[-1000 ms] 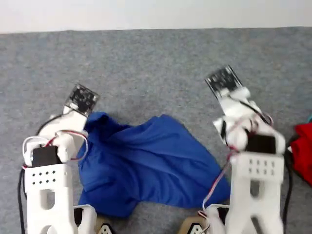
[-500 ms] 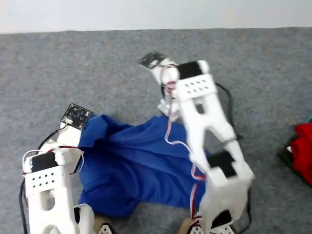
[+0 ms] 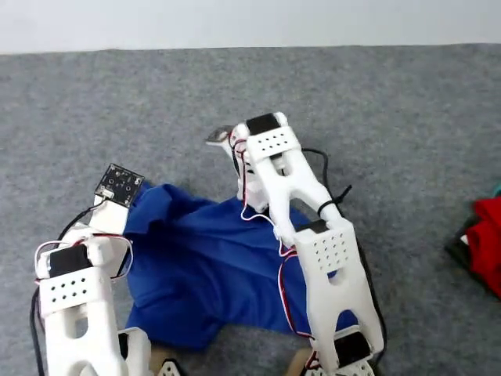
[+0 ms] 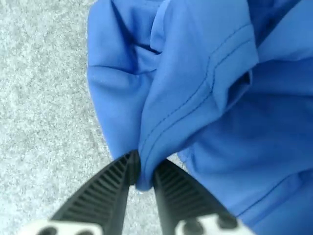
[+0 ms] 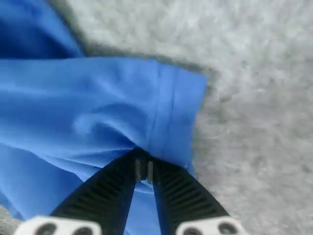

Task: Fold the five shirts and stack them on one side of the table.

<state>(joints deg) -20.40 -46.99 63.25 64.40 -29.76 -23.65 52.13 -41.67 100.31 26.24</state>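
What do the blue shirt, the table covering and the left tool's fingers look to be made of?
The blue shirt looks like thin, soft, matte cloth: it drapes in loose folds and has stitched hems. The table covering seems to be grey felt or short-pile carpet, judging by its fuzzy, flecked surface. The left tool has fingers of black, probably hard plastic, with moulded ridges.

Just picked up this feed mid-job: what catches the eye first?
A crumpled blue shirt lies on the table. The left tool is shut on it at its left edge; the right tool is empty, over its far hem. A red cloth sits at the table's right edge.
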